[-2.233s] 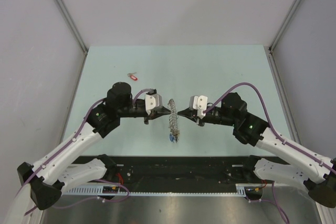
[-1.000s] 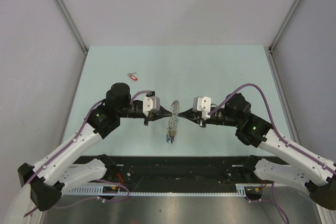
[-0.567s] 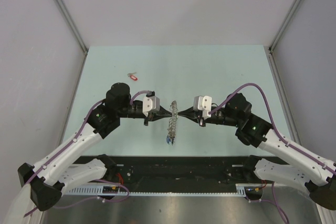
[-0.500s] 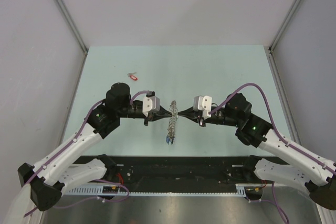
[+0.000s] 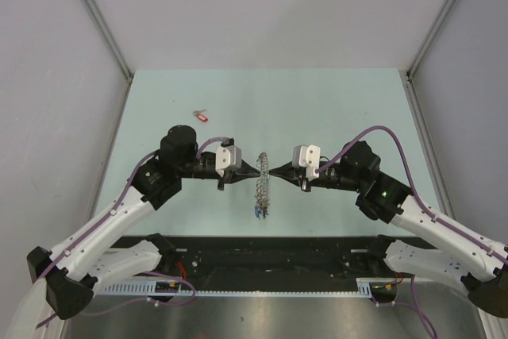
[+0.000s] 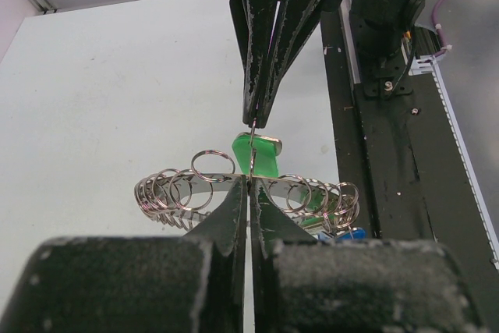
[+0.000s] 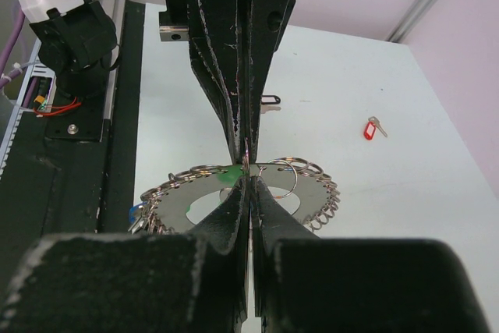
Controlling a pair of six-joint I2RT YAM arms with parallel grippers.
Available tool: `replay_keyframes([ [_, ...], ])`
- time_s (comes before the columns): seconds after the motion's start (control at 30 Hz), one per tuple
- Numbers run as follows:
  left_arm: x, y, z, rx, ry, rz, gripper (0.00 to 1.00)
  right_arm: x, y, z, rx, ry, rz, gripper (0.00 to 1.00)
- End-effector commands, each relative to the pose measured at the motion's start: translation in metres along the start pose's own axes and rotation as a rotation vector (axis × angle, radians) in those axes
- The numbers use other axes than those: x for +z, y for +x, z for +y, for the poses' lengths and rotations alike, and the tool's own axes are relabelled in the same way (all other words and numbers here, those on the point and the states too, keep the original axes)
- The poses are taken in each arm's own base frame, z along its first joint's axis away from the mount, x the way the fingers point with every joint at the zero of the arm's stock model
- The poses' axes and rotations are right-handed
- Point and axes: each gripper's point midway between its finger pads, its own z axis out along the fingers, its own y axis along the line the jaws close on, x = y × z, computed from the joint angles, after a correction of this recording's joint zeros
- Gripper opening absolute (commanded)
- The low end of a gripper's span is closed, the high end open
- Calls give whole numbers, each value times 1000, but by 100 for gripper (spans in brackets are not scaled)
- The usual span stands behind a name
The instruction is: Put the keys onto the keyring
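No writing, number, brand or sign can be read in any view. The green tag (image 6: 256, 155), the red tag (image 7: 373, 128) and the tabletop (image 5: 333, 109) show no legible marks.
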Motion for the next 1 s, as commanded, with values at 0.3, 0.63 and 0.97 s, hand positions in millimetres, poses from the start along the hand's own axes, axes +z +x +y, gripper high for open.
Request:
replay_keyframes([
  [0.3, -3, -23, 2, 61, -1, -74, 0, 3, -12, 0, -14, -8, -52, 0],
  [0.63, -2, -22, 3, 56, -7, -72, 0, 6, -12, 1, -9, -21, -58, 0],
  [0.97, -3, -22, 4, 61, -15, -68, 0, 2, -13, -2, -9, 6, -53, 0],
])
